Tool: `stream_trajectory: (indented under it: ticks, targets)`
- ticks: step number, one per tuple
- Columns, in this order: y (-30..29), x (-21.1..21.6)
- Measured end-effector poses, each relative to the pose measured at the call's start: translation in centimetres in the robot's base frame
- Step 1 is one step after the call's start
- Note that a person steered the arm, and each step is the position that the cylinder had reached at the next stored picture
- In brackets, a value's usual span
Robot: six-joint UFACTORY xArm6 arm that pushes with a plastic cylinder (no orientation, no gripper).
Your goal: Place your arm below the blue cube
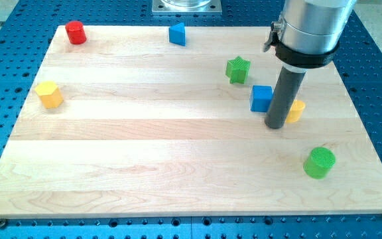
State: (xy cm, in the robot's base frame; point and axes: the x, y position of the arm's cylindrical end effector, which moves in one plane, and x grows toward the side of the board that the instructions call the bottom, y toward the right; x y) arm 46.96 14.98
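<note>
The blue cube point(261, 98) sits on the wooden board point(144, 153) at the view's right of centre. My tip point(275, 125) rests on the board just to the lower right of the blue cube, very close to it. The rod stands between the blue cube and a yellow block point(296, 111), which it partly hides.
A green star point(238, 69) lies above and left of the blue cube. A green cylinder point(319, 162) is at the lower right. A blue triangular block point(177, 34) and a red cylinder point(76, 32) sit along the top edge. A yellow hexagonal block point(49, 94) is at the left.
</note>
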Motion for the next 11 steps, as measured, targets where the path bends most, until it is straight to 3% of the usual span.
stream_trajectory:
  ticks: [7, 10, 11]
  targets:
    - [-2.6, 2.7]
    - [-1.8, 3.2]
    - [2.5, 3.1]
